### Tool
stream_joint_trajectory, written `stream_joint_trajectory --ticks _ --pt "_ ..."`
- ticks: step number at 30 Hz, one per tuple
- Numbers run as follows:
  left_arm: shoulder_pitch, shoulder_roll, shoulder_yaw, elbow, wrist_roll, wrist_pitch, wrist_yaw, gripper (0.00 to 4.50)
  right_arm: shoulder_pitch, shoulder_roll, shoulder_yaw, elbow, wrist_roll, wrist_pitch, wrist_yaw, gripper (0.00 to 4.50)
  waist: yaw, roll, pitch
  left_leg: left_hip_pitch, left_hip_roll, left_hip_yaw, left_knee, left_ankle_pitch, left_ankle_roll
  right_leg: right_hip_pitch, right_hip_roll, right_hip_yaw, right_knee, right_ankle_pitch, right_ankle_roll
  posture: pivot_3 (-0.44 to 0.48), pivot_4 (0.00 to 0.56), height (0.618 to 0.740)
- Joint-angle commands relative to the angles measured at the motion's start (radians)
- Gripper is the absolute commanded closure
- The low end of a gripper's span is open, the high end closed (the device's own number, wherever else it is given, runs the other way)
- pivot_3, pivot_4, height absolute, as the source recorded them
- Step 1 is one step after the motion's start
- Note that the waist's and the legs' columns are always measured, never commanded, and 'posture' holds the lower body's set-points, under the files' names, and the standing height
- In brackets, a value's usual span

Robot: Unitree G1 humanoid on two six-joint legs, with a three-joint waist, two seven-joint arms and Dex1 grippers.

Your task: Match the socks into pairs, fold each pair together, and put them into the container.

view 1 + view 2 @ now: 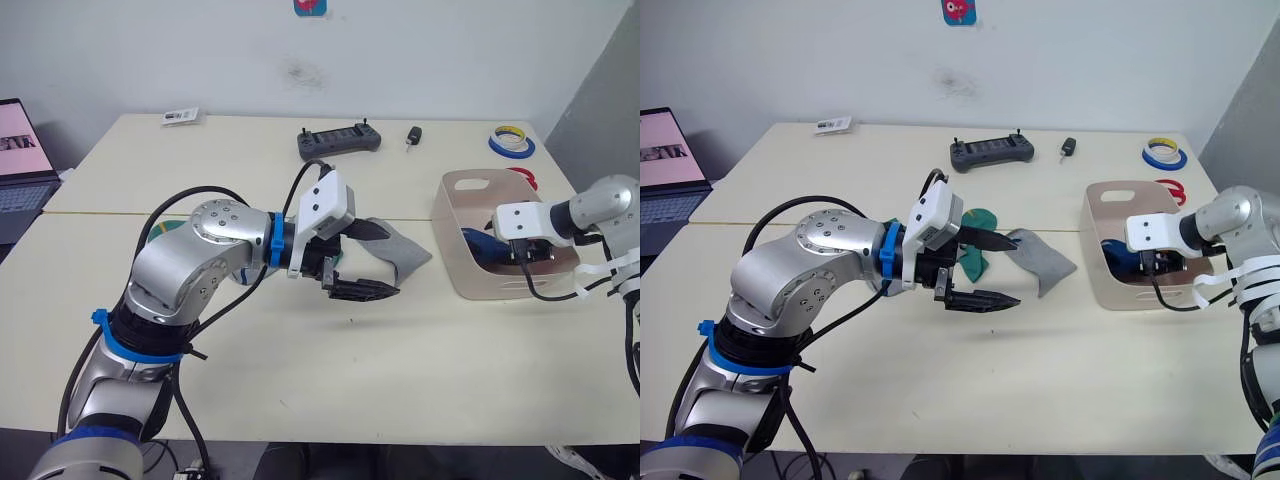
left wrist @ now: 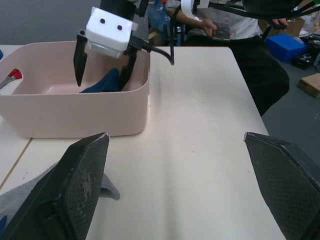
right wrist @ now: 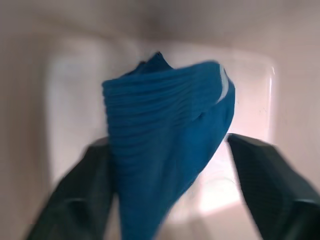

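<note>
Drop-off step: right gripper [image 3: 165,150] jaws spread over blue pair [image 3: 165,130] in container [image 1: 455,250]; left gripper [image 1: 985,270], spread and empty, needs grey socks [image 1: 1045,262] at its 2 o'clock.

One pink tub [image 1: 1120,290], one remote [image 1: 989,152], two tape rolls [image 1: 1164,153] — and three sock colours (blue [image 3: 165,145], grey [image 1: 1040,262], green [image 1: 974,262]).

Pale pink tub [image 1: 455,250] sits at 3 o'clock on the worktop, a crumpled royal blue sock [image 2: 105,82] inside. A flat grey sock [image 1: 1040,260] lies just beside it at 9 o'clock, near a green sock [image 1: 975,262] farther left.
</note>
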Motion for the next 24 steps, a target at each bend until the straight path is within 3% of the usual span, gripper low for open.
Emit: stream_joint_trajectory --ticks 1,9,15,20,24 --pt "-0.004 0.010 0.020 -0.011 0.005 -0.018 -0.009 0.00 -0.038 -0.062 -0.044 -0.050 0.017 0.027 0.067 0.02 0.000 0.000 0.000 0.000 0.000 0.000 0.000 0.000 0.000 0.000 0.000 0.000 0.000 0.000 0.000 0.000 0.150 0.740" --pt "0.034 0.059 0.046 -0.006 0.012 -0.022 -0.029 0.00 -0.064 -0.162 -0.070 -0.100 -0.002 0.036 0.100 0.02 -0.001 0.000 0.000 0.000 0.000 0.000 0.000 0.000 0.000 0.000 -0.001 0.000 0.000 0.000 0.000 0.000 0.150 0.740" --pt "0.140 0.157 0.156 -0.035 -0.024 -0.024 -0.036 0.00 -0.057 -0.190 -0.168 -0.218 0.078 0.125 0.075 0.02 -0.004 0.001 0.001 0.001 0.001 0.000 -0.001 0.000 0.000 0.000 0.000 0.001 0.000 0.000 0.000 0.000 0.150 0.740" --pt "0.320 0.264 0.334 -0.010 0.010 -0.065 -0.002 0.00 0.073 -0.117 -0.335 -0.504 0.276 0.345 -0.013 0.02 -0.005 0.002 0.001 0.002 0.001 -0.002 -0.001 -0.001 0.003 0.000 -0.001 0.001 0.001 0.000 0.000 0.000 0.150 0.740" --pt "0.516 0.267 0.497 -0.004 0.051 -0.155 0.055 0.00 0.247 -0.014 -0.456 -0.755 0.421 0.488 -0.137 0.02 0.001 0.002 0.001 0.002 0.001 -0.004 -0.001 -0.002 0.003 0.001 -0.002 0.000 0.000 0.000 0.000 0.000 0.150 0.740"
